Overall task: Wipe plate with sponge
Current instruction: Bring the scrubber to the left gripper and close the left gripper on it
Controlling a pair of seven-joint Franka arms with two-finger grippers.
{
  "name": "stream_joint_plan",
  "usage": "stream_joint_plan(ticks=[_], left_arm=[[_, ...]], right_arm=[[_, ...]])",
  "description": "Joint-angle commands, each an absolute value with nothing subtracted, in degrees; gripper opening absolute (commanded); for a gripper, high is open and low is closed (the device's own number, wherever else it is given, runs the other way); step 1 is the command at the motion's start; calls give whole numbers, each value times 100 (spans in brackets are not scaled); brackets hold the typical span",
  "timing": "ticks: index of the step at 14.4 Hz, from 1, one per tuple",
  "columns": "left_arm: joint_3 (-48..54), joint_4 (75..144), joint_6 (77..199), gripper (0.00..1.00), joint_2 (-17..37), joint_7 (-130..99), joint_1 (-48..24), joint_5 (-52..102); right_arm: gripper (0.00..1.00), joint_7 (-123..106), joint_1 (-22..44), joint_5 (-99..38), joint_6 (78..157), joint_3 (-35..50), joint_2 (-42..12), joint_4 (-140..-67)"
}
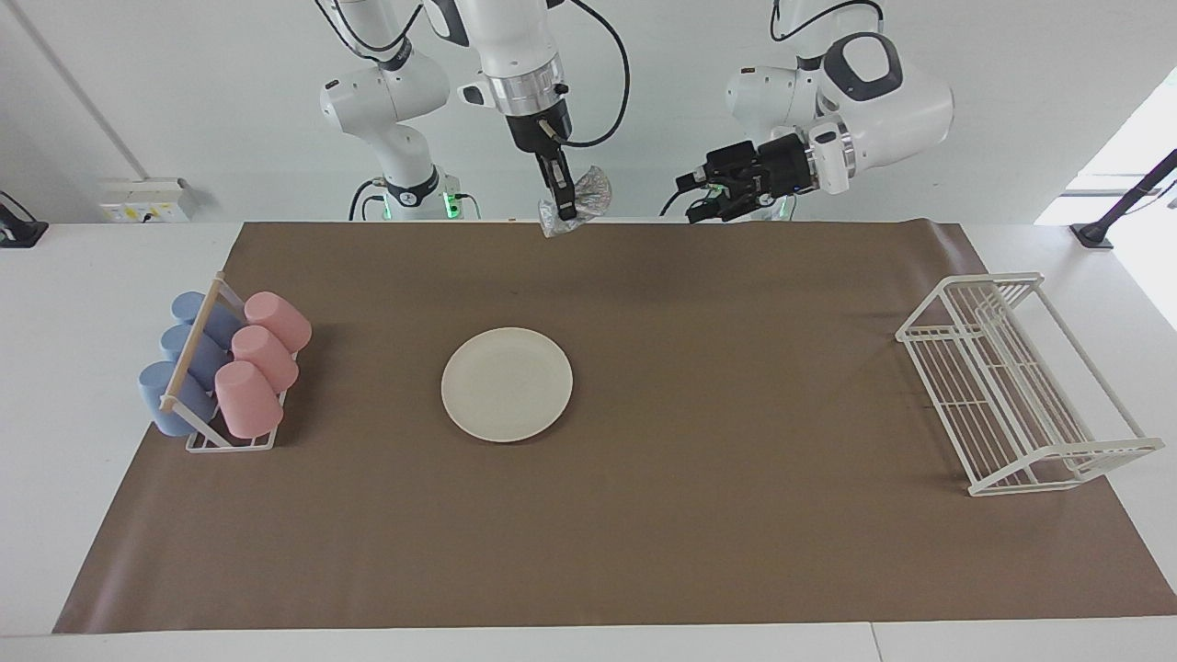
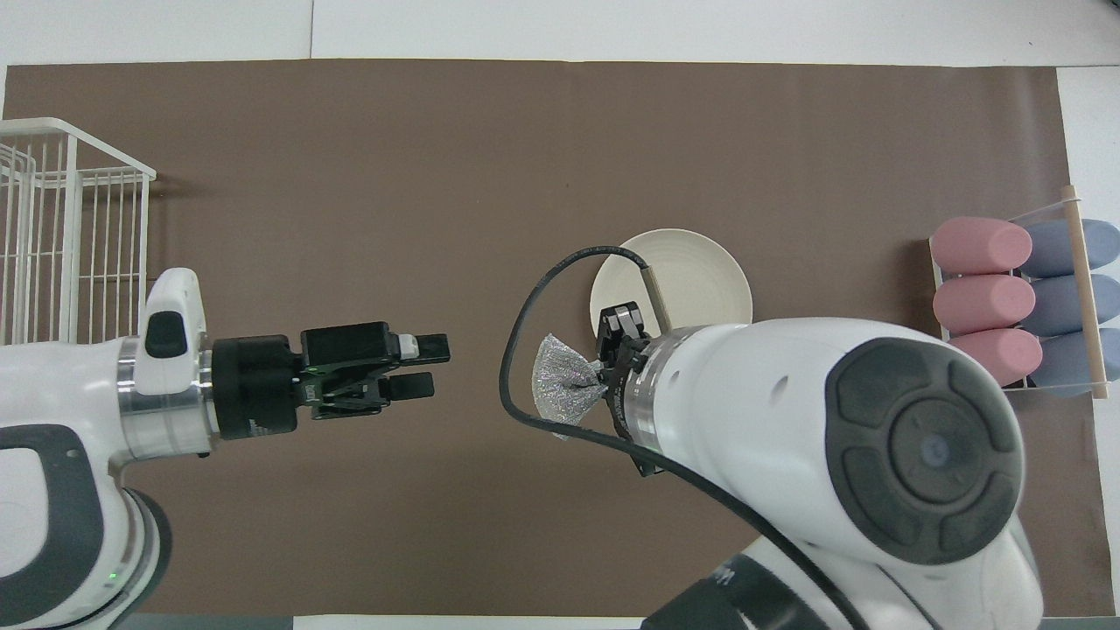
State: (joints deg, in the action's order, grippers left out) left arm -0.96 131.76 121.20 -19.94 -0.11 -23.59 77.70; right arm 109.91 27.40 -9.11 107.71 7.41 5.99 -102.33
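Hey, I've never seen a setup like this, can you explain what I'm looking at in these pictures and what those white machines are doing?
Two white robot arms stand at a table covered by a brown mat. One picture faces them from across the table; the other looks down from above them. The right tool is raised over the mat, shut on a shiny grey sponge. The left tool hangs open and empty in the air, pointing toward the sponge. On the mat lie a cream plate, a holder with pink and blue cups and a white wire rack.
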Motion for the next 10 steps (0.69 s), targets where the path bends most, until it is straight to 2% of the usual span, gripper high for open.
stream_joint_plan(ticks=[1, 4, 5, 6, 7, 9, 10], left_arm=[[-167, 13298, 12954, 100, -2074, -123, -3197, 8059], [-150, 13263, 12964, 99, -2057, -367, -3348, 8060], [-115, 13237, 12973, 92, -2022, -456, -3366, 8060], [-62, 13254, 13077, 79, -2021, -466, -3375, 8060], [-53, 13245, 13243, 61, -2013, -475, -3375, 8060], [52, 13254, 13455, 43, -1986, -483, -3401, 8060], [61, 13254, 13473, 19, -1986, -570, -3410, 8060]], right_arm=[[0, 11276, 2795, -782, 10898, 756, 536, -10151], [0, 11250, 2786, -677, 10890, 756, 527, -10151], [0, 11241, 2786, -677, 10881, 756, 527, -10151], [0, 11241, 2786, -668, 10881, 756, 527, -10151], [0, 11241, 2786, -668, 10881, 756, 527, -10151], [0, 11233, 2777, -668, 10881, 756, 527, -10151], [0, 11232, 2777, -668, 10881, 756, 527, -10151]])
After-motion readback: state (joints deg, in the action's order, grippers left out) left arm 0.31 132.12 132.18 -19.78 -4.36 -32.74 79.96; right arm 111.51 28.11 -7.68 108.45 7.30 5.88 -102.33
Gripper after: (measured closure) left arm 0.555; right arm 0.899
